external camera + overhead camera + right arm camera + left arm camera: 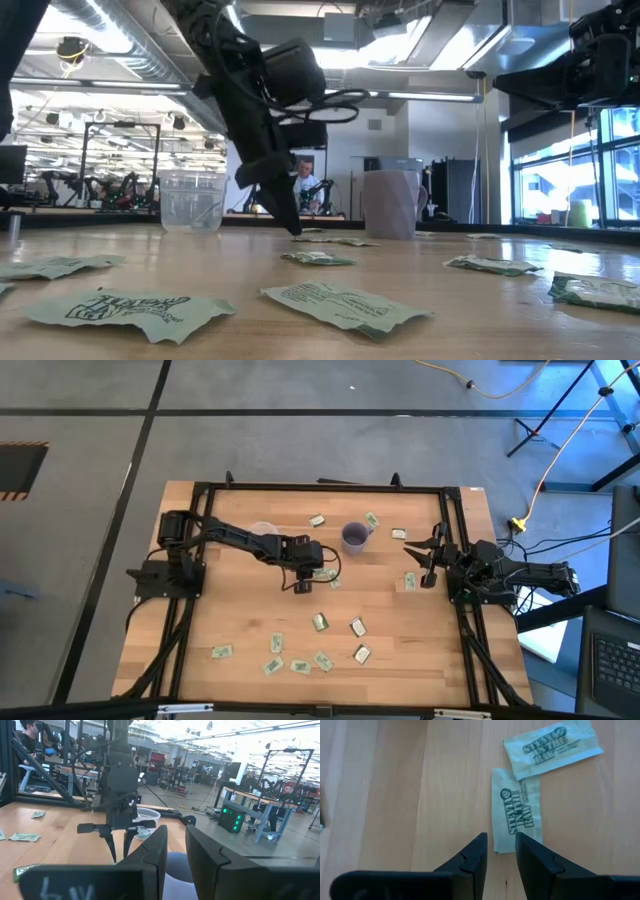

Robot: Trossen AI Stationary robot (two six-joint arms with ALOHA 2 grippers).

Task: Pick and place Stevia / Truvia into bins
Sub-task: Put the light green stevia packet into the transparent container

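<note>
Several green-and-white Stevia packets lie flat on the wooden table [240,610]. My left gripper [500,845] is open with a narrow gap and points steeply down. Its tips stand at the near end of one packet [516,812]. A second packet [552,747] lies just beyond, its corner over the first. In the high view this gripper [308,575] is mid-table, between the clear cup [262,532] and the purple mug [355,537], a little nearer the front edge. My right gripper [425,560] waits open at the right, raised and level. My left gripper comes from above, slanting toward the table's right, its fingers lying along the packet. One fingertip [532,852] covers a corner of the packet's near end [502,849]. I cannot tell whether the fingers touch the packet or the table.
More packets [410,582] lie near the front edge [290,663], at mid-table [320,622], around the mug [372,519] and near the right arm. The black frame [320,486] borders the table. In the low view the clear cup [192,200] and mug [390,203] stand behind the gripper.
</note>
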